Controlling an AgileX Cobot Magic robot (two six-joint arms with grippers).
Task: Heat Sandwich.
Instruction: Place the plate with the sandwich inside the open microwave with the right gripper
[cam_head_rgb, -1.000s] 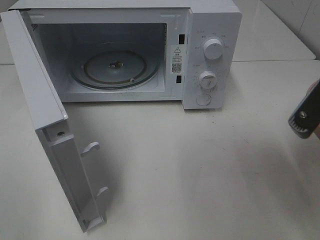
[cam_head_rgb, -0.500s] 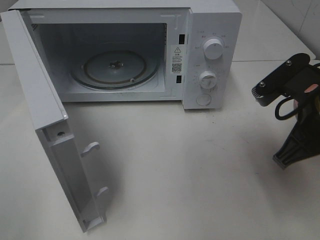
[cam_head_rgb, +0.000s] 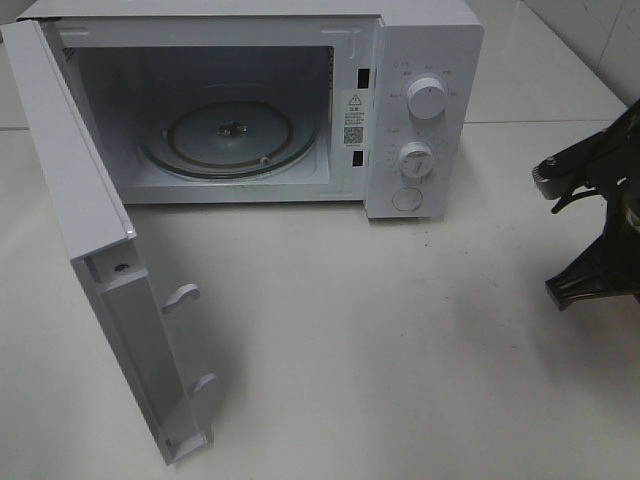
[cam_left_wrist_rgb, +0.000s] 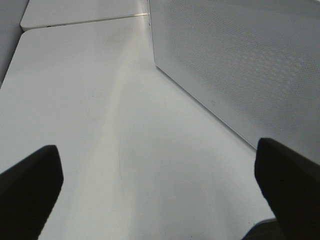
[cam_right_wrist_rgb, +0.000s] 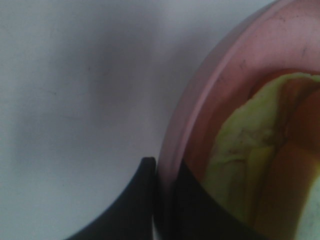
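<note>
Since the last moment my right arm (cam_head_rgb: 600, 225) has drawn back toward the right edge of the table (cam_head_rgb: 380, 340). Leftmost, my left gripper (cam_left_wrist_rgb: 160, 185) is spread wide beside the microwave (cam_head_rgb: 250, 100), whose door (cam_head_rgb: 110, 270) hangs open. My right gripper (cam_right_wrist_rgb: 162, 200) pinches the pink plate (cam_right_wrist_rgb: 220, 90) rim; the sandwich (cam_right_wrist_rgb: 265, 160) lies on it.

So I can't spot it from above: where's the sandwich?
Only the right wrist view shows the sandwich: it lies on the pink plate, whose rim the right gripper pinches. The overhead view misses it.
</note>
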